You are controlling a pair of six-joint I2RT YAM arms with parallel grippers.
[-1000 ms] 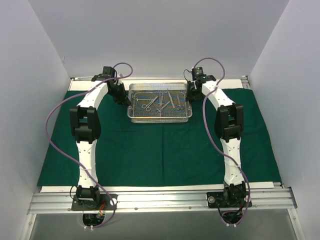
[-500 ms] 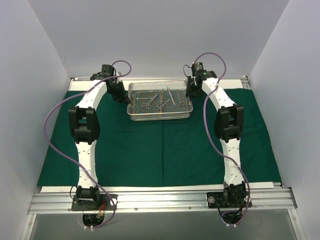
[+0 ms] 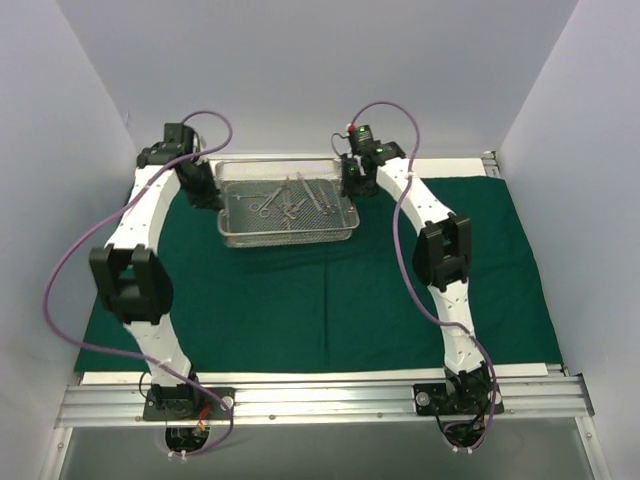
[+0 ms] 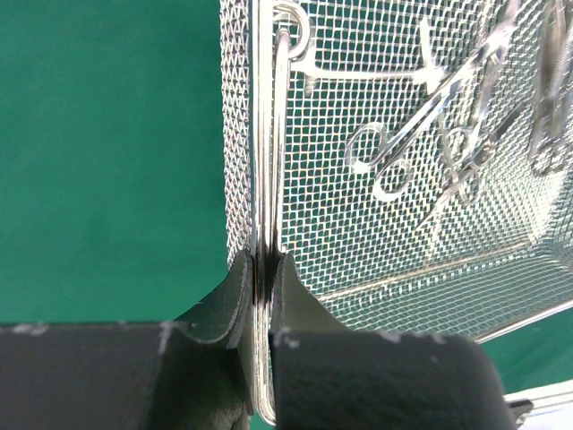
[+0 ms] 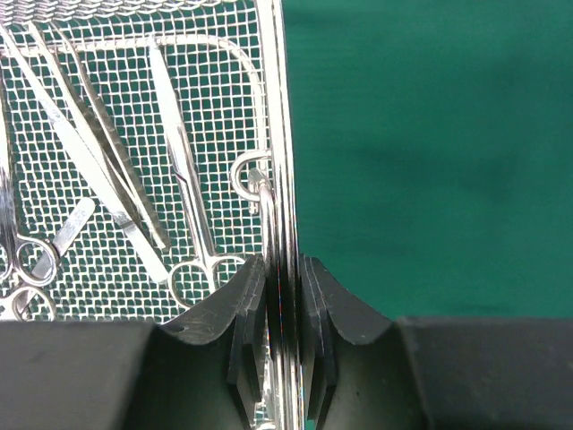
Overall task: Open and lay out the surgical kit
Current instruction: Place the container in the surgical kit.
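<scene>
Scene: white-walled booth seen from above, two white arms rising from the bottom edge and curving in toward the upper centre.
Cloth (image 3: 330,300): dark green, spread flat over most of the table (image 3: 120,378), with a faint crease down the middle.
Tray (image 3: 288,225): rectangular silver wire mesh, upper centre of the overhead view and a little left of the middle, over the far part of the cloth. Gripped at both short ends. Resting or lifted: lifted.
Instruments (image 3: 290,197): shiny steel, loose inside the tray, some crossing one another. Scissors (image 4: 394,152) with ring handles in the upper right of the left wrist view. Slim straight pieces (image 5: 98,170) at the left of the right wrist view.
Left arm (image 3: 130,285): left side of the overhead view, elbow low, wrist at the tray's left end.
Left jaws: closed nearly all the way on the rim wire of the tray's left wall, a dark pad (image 4: 224,300) on each side of the wire, bottom centre of the left wrist view.
Right arm (image 3: 443,250): right of centre, wrist at the tray's right end.
Right jaws: clamped narrowly on the rim wire of the tray's right wall, pads (image 5: 336,305) touching it from both sides.
Cables (image 3: 70,270): purple, looping along each arm.
</scene>
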